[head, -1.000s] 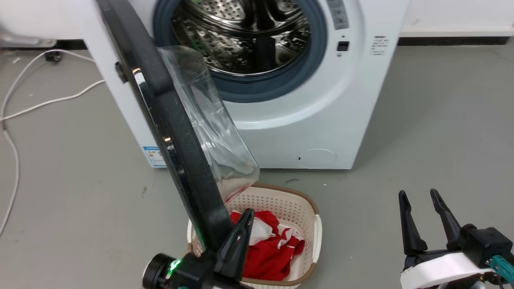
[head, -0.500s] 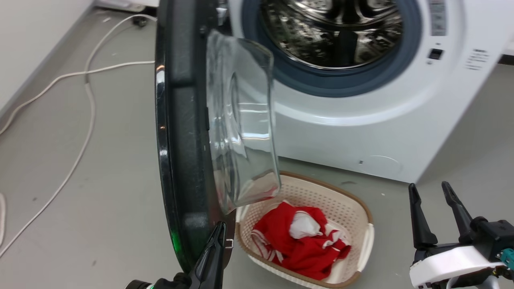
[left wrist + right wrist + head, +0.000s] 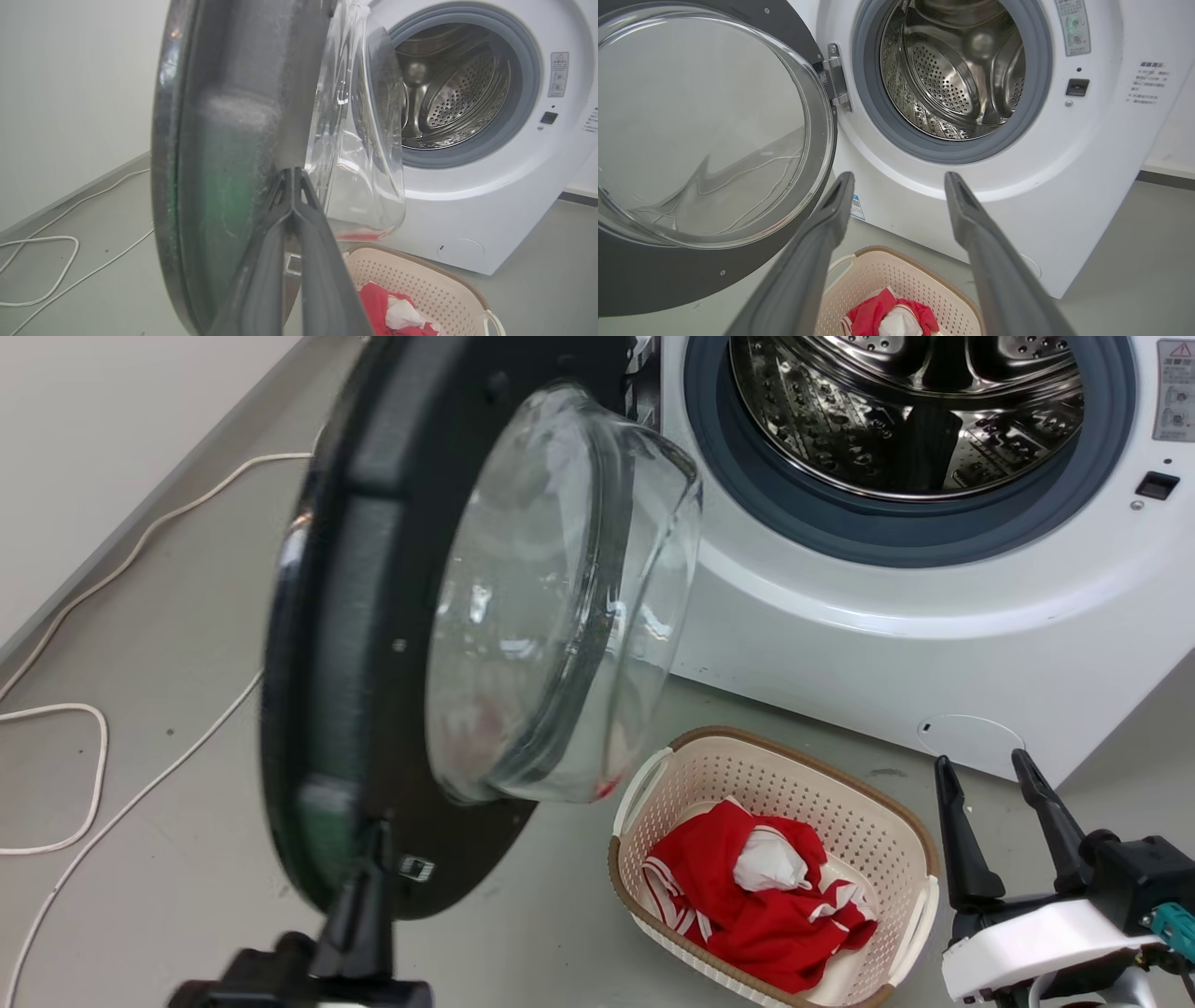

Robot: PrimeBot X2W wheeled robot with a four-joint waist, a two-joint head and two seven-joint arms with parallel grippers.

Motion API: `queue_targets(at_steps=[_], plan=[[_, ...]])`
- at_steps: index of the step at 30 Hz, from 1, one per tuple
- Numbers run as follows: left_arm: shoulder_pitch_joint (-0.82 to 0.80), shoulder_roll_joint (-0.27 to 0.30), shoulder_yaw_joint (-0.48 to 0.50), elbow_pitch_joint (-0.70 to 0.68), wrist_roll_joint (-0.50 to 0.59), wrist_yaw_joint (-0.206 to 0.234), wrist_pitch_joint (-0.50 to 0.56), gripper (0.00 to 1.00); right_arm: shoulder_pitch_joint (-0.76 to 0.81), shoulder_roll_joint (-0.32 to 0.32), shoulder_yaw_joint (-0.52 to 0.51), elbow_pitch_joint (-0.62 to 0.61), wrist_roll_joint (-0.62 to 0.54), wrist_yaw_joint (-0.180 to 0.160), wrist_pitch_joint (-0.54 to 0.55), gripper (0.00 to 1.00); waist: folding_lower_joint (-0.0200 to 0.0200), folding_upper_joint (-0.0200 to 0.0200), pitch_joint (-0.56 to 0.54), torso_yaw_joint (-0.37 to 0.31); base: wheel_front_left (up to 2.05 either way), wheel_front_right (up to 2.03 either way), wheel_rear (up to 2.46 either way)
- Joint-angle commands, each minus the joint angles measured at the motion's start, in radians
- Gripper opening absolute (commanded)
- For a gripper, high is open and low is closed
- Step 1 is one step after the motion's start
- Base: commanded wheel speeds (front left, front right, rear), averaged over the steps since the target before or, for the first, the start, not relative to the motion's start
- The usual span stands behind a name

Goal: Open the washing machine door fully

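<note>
The door (image 3: 359, 616) stands open on its hinge (image 3: 836, 77) at the left side of the washing machine (image 3: 840, 644). It is a wide black disc with a glossy rim and a clear glass bowl (image 3: 551, 607) bulging from its inner face. That face is turned toward the robot. The steel drum (image 3: 906, 411) and its grey ring (image 3: 840, 537) are fully uncovered.

The left hand (image 3: 292, 175) is at the door's lower edge, its fingers drawn together until the tips meet against the inner face. Whether they pinch anything cannot be told. The right hand (image 3: 982, 763) hangs low at the right with its fingers spread wide and nothing between them, apart from the door.

Behind the door's outer face, bare floor (image 3: 187, 691) runs to the wall (image 3: 93, 429), with a white cable (image 3: 140, 775) lying across it. A cream basket (image 3: 822, 775) holding red cloth (image 3: 747, 905) sits on the floor before the machine, just right of the door's lower rim.
</note>
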Motion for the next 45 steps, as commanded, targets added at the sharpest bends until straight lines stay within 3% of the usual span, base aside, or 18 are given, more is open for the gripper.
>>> queue_targets(at_steps=[1,13,26,36,45], plan=[[-0.026,0.013,0.038,0.016,-0.014,0.012,-0.011,0.00,-0.012,0.001,0.000,-0.006,-0.007,0.000,0.003,1.00,0.0000,0.0000,0.005,-0.009,0.00,0.00,0.00],[-0.227,0.104,0.261,0.254,-0.153,-0.040,-0.048,0.00,-0.022,0.002,-0.013,-0.025,-0.009,0.000,0.010,1.00,0.0000,0.0000,0.043,-0.053,0.00,0.00,0.00],[-0.462,0.177,0.409,0.515,-0.172,-0.118,-0.065,0.00,-0.030,0.002,-0.020,-0.036,-0.018,0.000,0.007,1.00,0.0000,0.0000,0.082,-0.079,0.00,0.00,0.00],[-0.506,0.134,0.523,0.590,-0.080,-0.180,-0.063,0.00,-0.044,0.002,-0.021,-0.017,-0.013,0.000,-0.007,1.00,0.0000,0.0000,0.073,-0.097,0.00,0.00,0.00],[-0.347,0.032,0.602,0.452,0.004,-0.214,-0.063,0.00,-0.015,0.002,-0.027,0.018,0.011,0.000,-0.037,1.00,0.0000,0.0000,0.006,-0.134,0.00,0.00,0.00]])
